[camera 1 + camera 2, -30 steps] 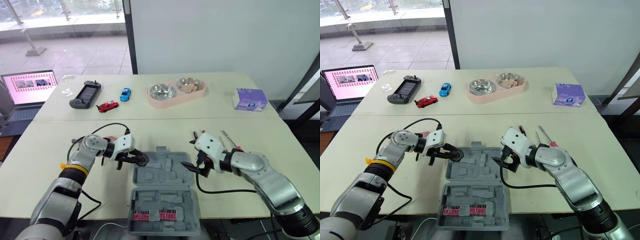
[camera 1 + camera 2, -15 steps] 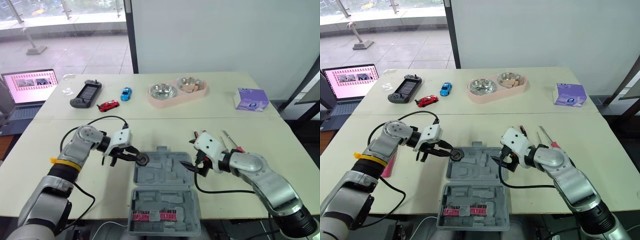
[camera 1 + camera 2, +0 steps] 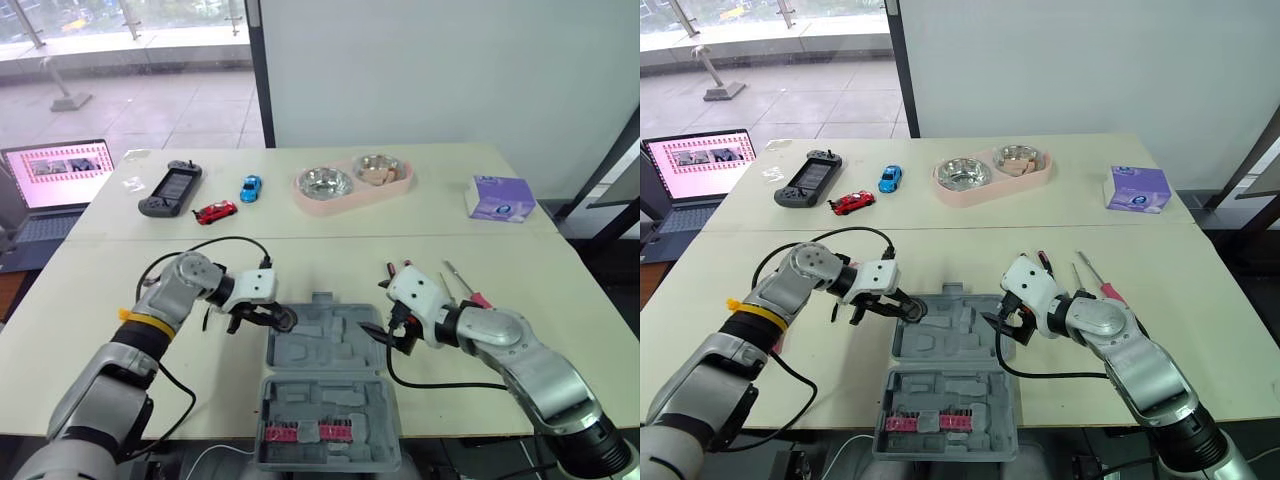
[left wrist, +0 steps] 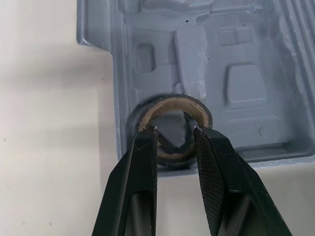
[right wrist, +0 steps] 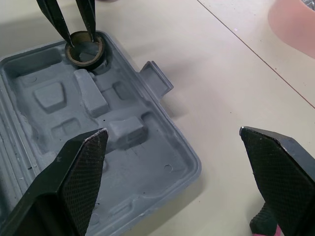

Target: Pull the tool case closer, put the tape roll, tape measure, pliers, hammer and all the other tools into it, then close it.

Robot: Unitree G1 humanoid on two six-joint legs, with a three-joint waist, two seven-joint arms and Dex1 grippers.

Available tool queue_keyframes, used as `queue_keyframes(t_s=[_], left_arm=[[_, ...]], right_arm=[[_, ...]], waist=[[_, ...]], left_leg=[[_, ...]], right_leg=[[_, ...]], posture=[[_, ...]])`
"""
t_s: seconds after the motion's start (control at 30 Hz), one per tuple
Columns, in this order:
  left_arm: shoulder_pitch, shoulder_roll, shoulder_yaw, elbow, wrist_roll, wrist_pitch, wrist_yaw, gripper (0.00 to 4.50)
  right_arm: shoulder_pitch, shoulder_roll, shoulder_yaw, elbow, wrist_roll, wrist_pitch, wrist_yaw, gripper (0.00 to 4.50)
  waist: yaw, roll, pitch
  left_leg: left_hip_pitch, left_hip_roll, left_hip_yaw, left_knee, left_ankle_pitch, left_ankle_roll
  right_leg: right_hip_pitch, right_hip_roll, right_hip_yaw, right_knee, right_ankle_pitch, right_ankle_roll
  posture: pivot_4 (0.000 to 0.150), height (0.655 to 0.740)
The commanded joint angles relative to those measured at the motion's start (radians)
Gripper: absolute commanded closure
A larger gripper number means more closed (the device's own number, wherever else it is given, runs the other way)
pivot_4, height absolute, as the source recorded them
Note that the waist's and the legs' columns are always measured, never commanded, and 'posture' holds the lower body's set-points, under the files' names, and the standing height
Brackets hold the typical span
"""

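The grey tool case (image 3: 345,355) lies open in front of me, its lid (image 3: 330,400) toward me holding a row of pink bits. The tape roll (image 4: 174,129) lies flat in the round pocket at the tray's far left corner (image 5: 84,49). My left gripper (image 3: 272,316) hovers right over the roll, its fingers (image 4: 147,152) a little apart with the roll's near wall showing between them. At the tray's right edge, my right gripper (image 3: 383,337) stands wide open and empty. Red-handled tools (image 3: 398,270) and a screwdriver (image 3: 463,286) lie on the table behind the right arm.
Across the far table stand a pink double bowl (image 3: 352,182), a purple tissue box (image 3: 500,197), a handheld game console (image 3: 170,188), a red toy car (image 3: 215,211) and a blue one (image 3: 250,187). A laptop (image 3: 60,180) sits at the far left.
My left elbow swung out to the left and came back, while its gripper stayed at the roll over the case corner. The roll and my right arm have not moved.
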Motion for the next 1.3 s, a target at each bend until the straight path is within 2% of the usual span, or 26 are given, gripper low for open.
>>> queue_keyframes(t_s=[0.03,0.5,0.67,0.8,1.03,1.3], left_arm=[[0.002,-0.018,-0.013,0.020,0.020,0.000,0.017,3.29],[0.022,-0.013,-0.011,0.011,0.036,-0.010,0.038,3.29],[-0.030,-0.040,0.094,-0.028,-0.087,0.079,0.046,3.29],[-0.024,-0.004,0.143,-0.072,-0.139,0.132,0.019,3.29],[0.042,0.072,0.122,-0.134,-0.125,0.144,-0.018,3.29],[0.078,0.051,0.102,-0.149,-0.102,0.122,0.011,3.29]], right_arm=[[0.006,0.004,-0.013,-0.051,0.001,-0.002,-0.007,0.00],[0.005,0.005,-0.016,-0.052,0.003,0.001,-0.006,0.00],[0.003,0.009,-0.015,-0.051,0.003,0.000,-0.008,0.00],[0.006,0.010,-0.015,-0.053,0.004,-0.001,-0.012,0.00],[0.006,0.011,-0.014,-0.048,0.004,-0.006,-0.011,0.00],[0.003,0.012,-0.012,-0.041,0.002,-0.011,-0.007,0.00]], waist=[[0.002,0.000,0.000],[0.000,0.000,0.000],[0.002,-0.001,0.000],[-0.001,-0.001,0.000],[0.000,-0.001,0.000],[0.003,-0.001,0.000]], left_leg=[[0.000,0.000,0.000,0.000,0.000,0.000],[0.000,0.000,0.000,0.000,0.000,0.000],[0.000,0.000,0.000,0.000,0.000,0.000],[-0.001,0.000,0.000,0.000,0.000,0.000],[-0.001,0.000,0.000,0.000,0.000,0.000],[-0.002,0.000,0.000,0.000,0.000,0.000]], right_leg=[[0.000,0.000,0.000,0.000,0.000,0.000],[0.000,0.000,0.000,0.000,0.000,0.000],[0.000,0.000,0.000,0.000,0.000,0.000],[-0.001,0.000,0.000,0.000,0.000,0.000],[-0.001,0.000,0.000,0.000,0.000,0.000],[-0.001,0.000,0.000,0.000,0.000,0.000]], posture=[[0.150,0.7360],[0.150,0.7360],[0.150,0.7360],[0.150,0.7360],[0.150,0.7360],[0.150,0.7360]])
